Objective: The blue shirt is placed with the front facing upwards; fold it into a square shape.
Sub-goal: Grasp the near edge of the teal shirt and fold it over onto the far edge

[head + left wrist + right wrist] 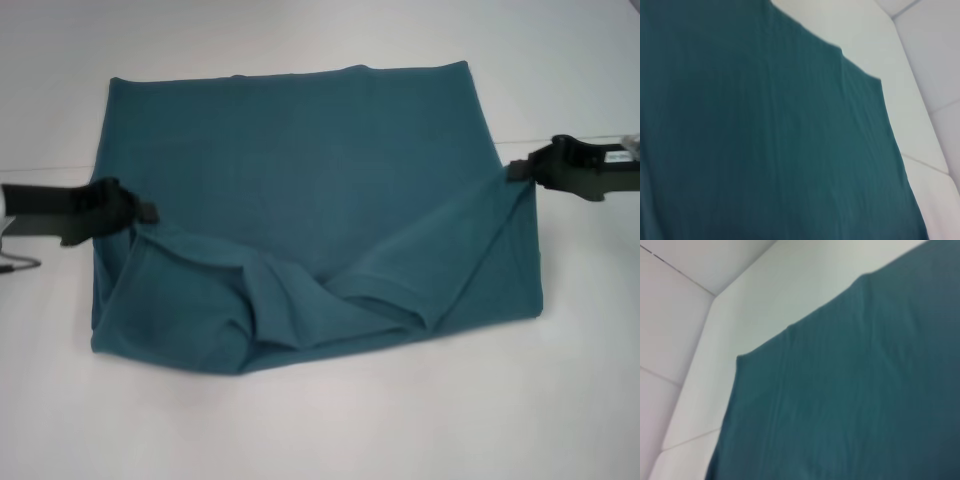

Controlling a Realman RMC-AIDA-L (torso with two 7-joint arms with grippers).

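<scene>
White bench (320, 420) carries the blue shirt (300, 170), spread flat with its near part rumpled; left gripper (148, 213) and right gripper (512, 170) each clench a side edge, slightly raised

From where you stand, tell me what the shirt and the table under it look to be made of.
The blue shirt looks like soft matte knit fabric, probably cotton: it bunches into limp folds where the left gripper and right gripper meet its edges. The table looks like smooth, hard white board or laminate; which one I cannot tell.
</scene>
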